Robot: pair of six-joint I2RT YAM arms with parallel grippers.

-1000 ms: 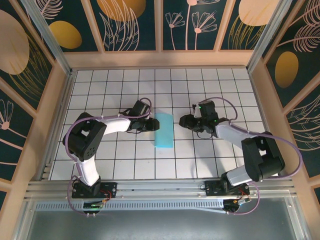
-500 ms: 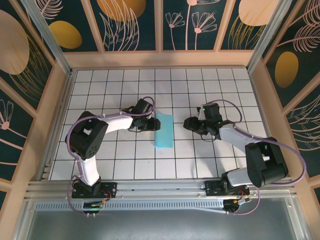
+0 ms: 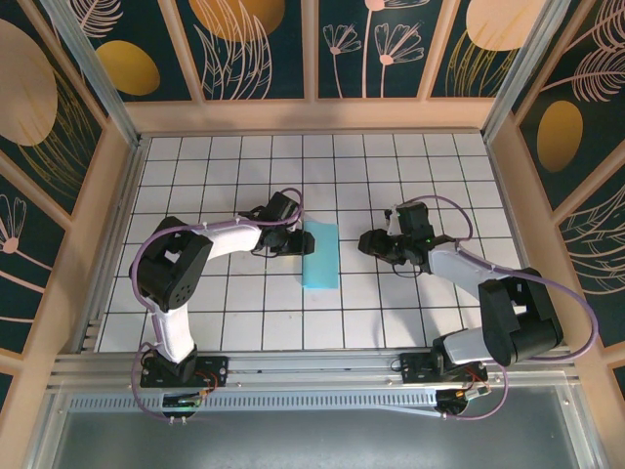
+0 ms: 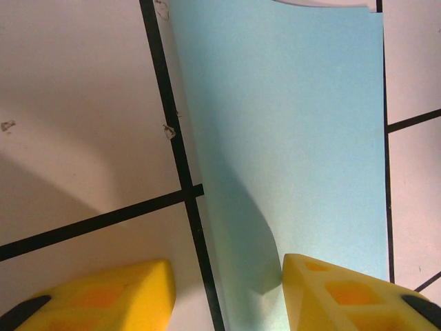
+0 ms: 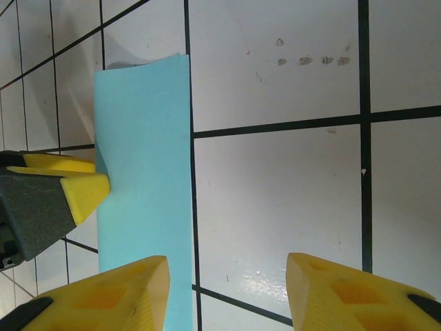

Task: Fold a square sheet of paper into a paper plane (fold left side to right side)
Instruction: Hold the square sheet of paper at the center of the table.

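Right gripper (image 3: 364,241) backed off paper (image 3: 320,259); left gripper (image 3: 298,241) part-open at its edge.

No text, label, brand, number or sign is showing legibly anywhere. The square sheet of paper (image 3: 320,255) is lying plain and unmarked, the tiled table (image 3: 244,166) is bearing only black grid lines, and the wall panels (image 3: 244,44) are showing only plant drawings.

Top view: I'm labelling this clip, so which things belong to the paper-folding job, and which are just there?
Job: the turquoise paper, folded narrow; the left gripper, open at its left edge; the right gripper, open, to the right of the paper.
Just there: the gridded table; the patterned walls.
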